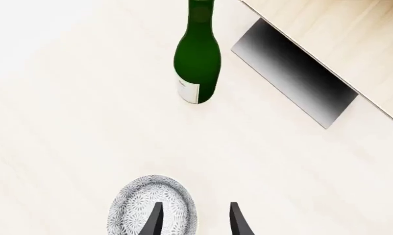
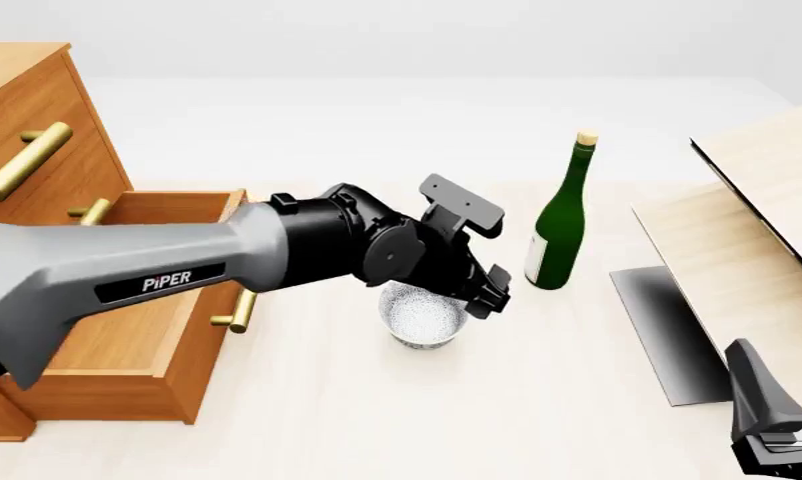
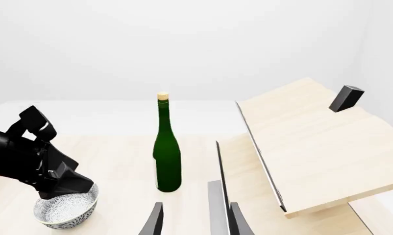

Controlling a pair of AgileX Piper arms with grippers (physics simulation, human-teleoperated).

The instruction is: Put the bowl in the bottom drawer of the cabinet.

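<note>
Left jaws [image 1: 195, 220]: parted, one finger inside the bowl [image 1: 152, 208] and one outside, straddling the right rim; not seen closed on it, nothing held.
Bowl: stood upright on the worktop [image 2: 374, 420], just right of the open bottom drawer [image 2: 134, 330], left of and nearer than the green bottle [image 2: 559, 220].
Risk at closing: thin rim pinch; could slip or tip the bowl if squeezed off-centre.
Risk on transfer: could catch the drawer's right wall or brass handle [image 2: 238, 310] if lifted too low.
Cabinet [image 2: 28, 150]: far left, upper fronts shut.
Pale box [image 2: 761, 250]: right, well apart; little threat.
Right jaws [image 3: 195, 220]: open, empty, near right, pointing towards the bottle; unlikely to interfere.
</note>
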